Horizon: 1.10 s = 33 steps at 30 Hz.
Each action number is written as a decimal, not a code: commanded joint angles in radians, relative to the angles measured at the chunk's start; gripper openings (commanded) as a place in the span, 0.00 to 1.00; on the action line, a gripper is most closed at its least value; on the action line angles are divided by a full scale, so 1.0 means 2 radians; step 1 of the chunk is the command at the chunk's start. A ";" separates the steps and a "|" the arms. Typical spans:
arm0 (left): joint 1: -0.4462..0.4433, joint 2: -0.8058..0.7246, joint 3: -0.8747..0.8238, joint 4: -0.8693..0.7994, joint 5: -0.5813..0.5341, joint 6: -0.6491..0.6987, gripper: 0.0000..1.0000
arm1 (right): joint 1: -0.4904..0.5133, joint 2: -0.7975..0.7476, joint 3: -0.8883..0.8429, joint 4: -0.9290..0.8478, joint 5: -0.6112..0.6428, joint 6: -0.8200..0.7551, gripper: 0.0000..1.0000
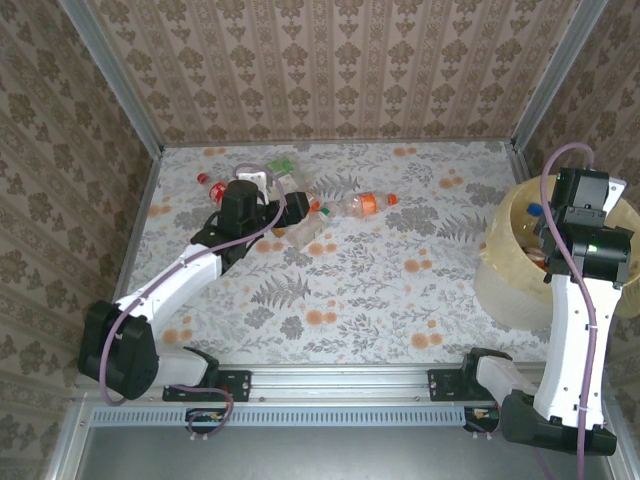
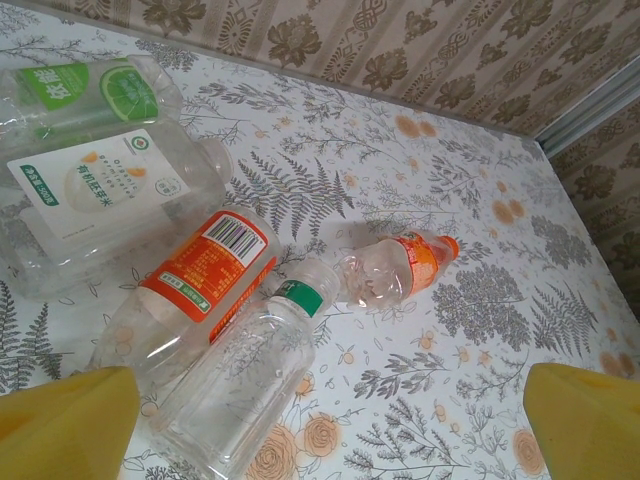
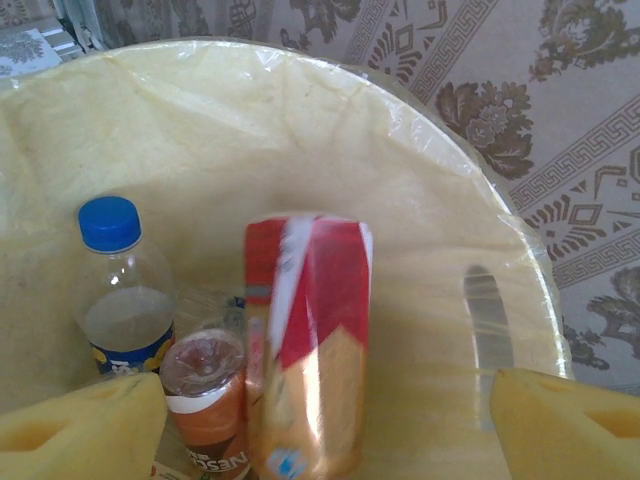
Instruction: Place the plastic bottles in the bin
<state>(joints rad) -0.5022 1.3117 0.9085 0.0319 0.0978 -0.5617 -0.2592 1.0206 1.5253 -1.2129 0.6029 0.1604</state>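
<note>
- Bin (image 3: 497,196) at right table edge, lined with pale yellow bag (image 3: 250,130).
- Inside bin: blue-capped bottle (image 3: 120,290) upright at left, brown-label bottle (image 3: 205,400) just beside it, red-label bottle (image 3: 305,340) in the middle, blurred.
- Right claw (image 3: 325,435) over bin mouth, pads (image 3: 570,420) wide apart, gripping nothing; red-label bottle between them, touching neither.
- Left claw (image 2: 325,430) spread wide, empty, well above bottles at back left of table (image 2: 480,400).
- Lying on table: green-label bottle (image 2: 90,95), white-label bottle (image 2: 110,195) against it, orange-label bottle (image 2: 200,290), green-capped clear bottle (image 2: 250,380) alongside, crushed orange-capped bottle (image 2: 400,275) near its cap.
</note>
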 commanded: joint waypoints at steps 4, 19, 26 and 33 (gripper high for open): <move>0.003 -0.001 0.004 0.000 -0.002 -0.006 1.00 | -0.002 -0.005 0.009 -0.006 -0.029 0.007 0.90; 0.006 0.002 0.005 -0.014 -0.016 -0.011 1.00 | 0.011 -0.046 -0.024 0.083 -0.124 0.025 1.00; 0.010 0.010 0.009 -0.023 -0.021 -0.021 1.00 | 0.029 -0.069 -0.047 0.167 -0.273 0.054 1.00; 0.019 0.022 0.023 -0.060 -0.044 -0.053 1.00 | 0.114 -0.047 -0.066 0.246 -0.357 0.090 1.00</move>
<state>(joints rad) -0.4774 1.3502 0.9222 -0.0441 0.0395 -0.6228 -0.0998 0.9058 1.4136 -0.8352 0.0032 0.2955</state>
